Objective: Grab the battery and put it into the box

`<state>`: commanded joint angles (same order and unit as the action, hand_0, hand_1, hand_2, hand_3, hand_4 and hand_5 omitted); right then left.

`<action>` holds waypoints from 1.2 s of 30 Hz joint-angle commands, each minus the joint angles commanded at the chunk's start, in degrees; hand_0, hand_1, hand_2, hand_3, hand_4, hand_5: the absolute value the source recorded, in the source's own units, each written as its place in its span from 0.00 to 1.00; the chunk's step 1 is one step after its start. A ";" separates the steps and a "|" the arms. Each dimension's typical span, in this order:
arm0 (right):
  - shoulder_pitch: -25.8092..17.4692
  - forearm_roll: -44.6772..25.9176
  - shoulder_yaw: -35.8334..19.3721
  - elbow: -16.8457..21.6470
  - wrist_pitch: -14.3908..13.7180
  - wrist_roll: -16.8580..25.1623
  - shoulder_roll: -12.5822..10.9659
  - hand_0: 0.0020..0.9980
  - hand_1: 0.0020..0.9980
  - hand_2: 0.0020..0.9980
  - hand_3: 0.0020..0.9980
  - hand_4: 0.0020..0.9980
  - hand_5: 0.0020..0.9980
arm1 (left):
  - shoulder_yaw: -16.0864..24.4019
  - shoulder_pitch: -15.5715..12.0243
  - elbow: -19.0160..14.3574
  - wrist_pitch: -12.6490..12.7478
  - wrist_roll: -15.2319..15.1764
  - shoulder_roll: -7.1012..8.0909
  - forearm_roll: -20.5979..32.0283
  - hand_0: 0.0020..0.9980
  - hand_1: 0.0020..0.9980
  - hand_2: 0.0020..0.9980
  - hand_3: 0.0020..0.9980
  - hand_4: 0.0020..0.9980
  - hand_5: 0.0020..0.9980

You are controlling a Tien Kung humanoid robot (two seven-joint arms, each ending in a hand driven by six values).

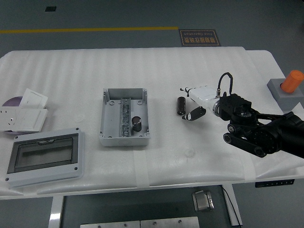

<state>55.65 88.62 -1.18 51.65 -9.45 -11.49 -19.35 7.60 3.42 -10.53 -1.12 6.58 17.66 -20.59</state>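
Note:
The battery [181, 105], a short black cylinder, lies on the white table right of the box. My right hand [188, 102] comes in from the right. Its white palm is just beside the battery, with one black-tipped finger [194, 114] below it and a thin one above. The hand is open and holds nothing, and the battery lies apart from the fingertips. The grey box [124, 91] stands open at the table's middle, with a metal rail and another dark cylinder [136, 123] inside. My left arm is out of view.
A grey enclosure with a clear lid [45, 156] sits at the front left. Behind it are white socket plates [23, 114] and a purple disc [10, 101]. An orange cylinder on a grey block [289, 88] stands at the far right edge.

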 joint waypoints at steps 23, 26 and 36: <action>4.19 -6.09 -1.59 -3.04 11.05 1.58 2.02 0.75 0.68 0.70 0.80 0.81 0.46 | -0.50 0.74 -0.01 0.01 0.00 0.63 0.05 0.65 0.65 0.52 0.57 0.59 0.47; 4.10 -5.80 -1.84 -3.52 11.28 1.65 2.29 0.75 0.68 0.70 0.80 0.81 0.46 | -0.45 0.82 -0.05 0.00 0.00 0.67 -0.13 0.65 0.65 0.52 0.57 0.59 0.47; 3.53 -4.95 -2.26 -4.36 11.60 1.78 2.94 0.74 0.68 0.69 0.77 0.76 0.46 | -0.09 1.13 -0.16 -0.03 -0.02 0.62 -1.01 0.65 0.65 0.52 0.57 0.59 0.47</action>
<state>59.18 83.67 -3.44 47.30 2.14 -9.72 -16.41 7.51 4.55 -10.70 -1.15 6.57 18.28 -21.60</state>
